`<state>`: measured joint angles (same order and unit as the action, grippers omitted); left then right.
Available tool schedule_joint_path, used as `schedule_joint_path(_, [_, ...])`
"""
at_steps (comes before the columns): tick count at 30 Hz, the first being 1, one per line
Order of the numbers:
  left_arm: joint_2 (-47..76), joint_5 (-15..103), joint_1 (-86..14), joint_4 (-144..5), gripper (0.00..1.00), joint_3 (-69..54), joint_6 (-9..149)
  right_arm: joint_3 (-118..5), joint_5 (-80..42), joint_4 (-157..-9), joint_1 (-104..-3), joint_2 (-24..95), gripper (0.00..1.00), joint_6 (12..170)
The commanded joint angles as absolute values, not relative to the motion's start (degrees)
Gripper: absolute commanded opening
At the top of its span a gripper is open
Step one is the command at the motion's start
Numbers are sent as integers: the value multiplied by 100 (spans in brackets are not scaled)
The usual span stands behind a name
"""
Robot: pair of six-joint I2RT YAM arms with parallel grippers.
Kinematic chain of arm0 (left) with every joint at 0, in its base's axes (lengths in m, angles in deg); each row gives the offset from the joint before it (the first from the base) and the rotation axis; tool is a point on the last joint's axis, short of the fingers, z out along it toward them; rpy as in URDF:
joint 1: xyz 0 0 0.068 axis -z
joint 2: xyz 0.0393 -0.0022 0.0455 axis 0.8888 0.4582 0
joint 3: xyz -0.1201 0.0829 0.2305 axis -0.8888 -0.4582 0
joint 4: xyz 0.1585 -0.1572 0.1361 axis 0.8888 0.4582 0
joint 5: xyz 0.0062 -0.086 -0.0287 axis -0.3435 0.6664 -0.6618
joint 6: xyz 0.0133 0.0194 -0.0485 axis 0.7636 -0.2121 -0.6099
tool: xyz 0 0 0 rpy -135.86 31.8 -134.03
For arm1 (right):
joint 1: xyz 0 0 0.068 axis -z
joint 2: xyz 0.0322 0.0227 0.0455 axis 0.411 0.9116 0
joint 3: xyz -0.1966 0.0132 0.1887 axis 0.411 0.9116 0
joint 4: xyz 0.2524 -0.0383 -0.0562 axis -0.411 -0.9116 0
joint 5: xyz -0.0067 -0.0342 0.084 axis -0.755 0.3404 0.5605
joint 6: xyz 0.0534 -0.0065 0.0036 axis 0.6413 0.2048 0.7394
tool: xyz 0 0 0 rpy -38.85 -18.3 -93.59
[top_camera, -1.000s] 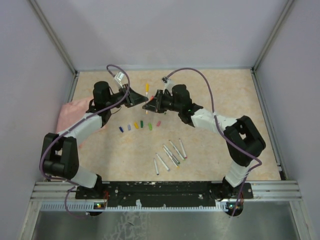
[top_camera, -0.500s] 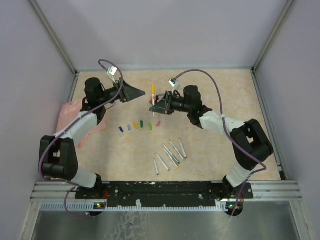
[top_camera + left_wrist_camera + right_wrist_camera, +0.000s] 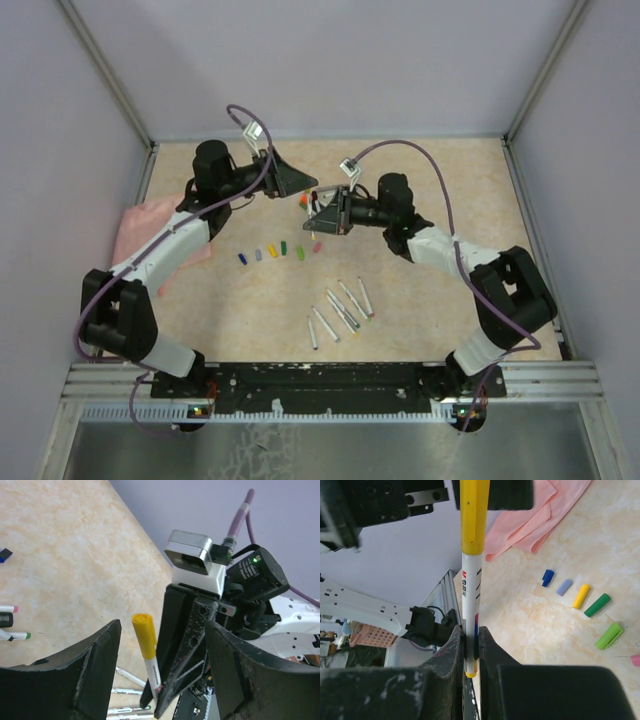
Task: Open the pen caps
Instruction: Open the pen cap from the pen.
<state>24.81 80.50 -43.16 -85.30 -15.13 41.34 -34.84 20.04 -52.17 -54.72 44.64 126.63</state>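
One yellow-capped pen (image 3: 470,585) — clamped in right gripper (image 3: 470,642) — sits between wide jaws of left gripper (image 3: 162,630).

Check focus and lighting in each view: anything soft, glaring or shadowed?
Top external: even light, faint shadows, no glare. Left wrist: left gripper's fingers soft-edged up close, yellow-capped pen sharp. Right wrist: pen sharp, right gripper's fingers dark and soft, loose caps clear.

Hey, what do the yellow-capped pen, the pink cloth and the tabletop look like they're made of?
The pen: smooth plastic, glossy white printed barrel, matte yellow cap. The pink cloth: soft fabric, it lies in folds. The tabletop: hard, beige marbled pattern, probably laminate.
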Motion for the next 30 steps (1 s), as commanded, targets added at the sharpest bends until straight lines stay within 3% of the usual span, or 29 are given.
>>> schedule_joint_path(1, [2625, 7608, -4189, -8120, 70, -1223, 4397, -3479, 2302, -5091, -5426, 4059, 0, 12407])
schedule_joint_path(6, [2690, 7569, -4039, -8125, 44, -1151, 4350, -3488, 2350, -5361, -5415, 3968, 0, 12223])
schedule_joint_path(9, [2677, 7566, -3986, -8140, 24, -1167, 4347, -3503, 2379, -5426, -5400, 3963, 0, 12197])
schedule_joint_path(11, [2666, 7569, -3961, -8155, 4, -1168, 4339, -3531, 2414, -5459, -5397, 3972, 0, 12184])
schedule_joint_path(12, [2652, 7560, -3950, -8160, 1, -1170, 4339, -3543, 2427, -5476, -5397, 3979, 0, 12175])
schedule_joint_path(14, [2617, 7519, -3938, -8200, 0, -1181, 4310, -3559, 2430, -5541, -5389, 3968, 5, 12154])
schedule_joint_path(17, [2548, 7513, -3937, -8455, 0, -1260, 4150, -3507, 2355, -5537, -5344, 3855, 33, 12196])
schedule_joint_path(19, [2513, 7589, -3935, -8783, 0, -1366, 3946, -3431, 2302, -5349, -5285, 3751, 45, 12349])
schedule_joint_path(22, [2460, 7651, -3931, -9294, 0, -1590, 3643, -3353, 2246, -5045, -5202, 3647, 50, 12617])
schedule_joint_path(30, [2340, 7366, -3732, -10032, 0, -1940, 3408, -3252, 2087, -4246, -5178, 3694, 50, 13409])
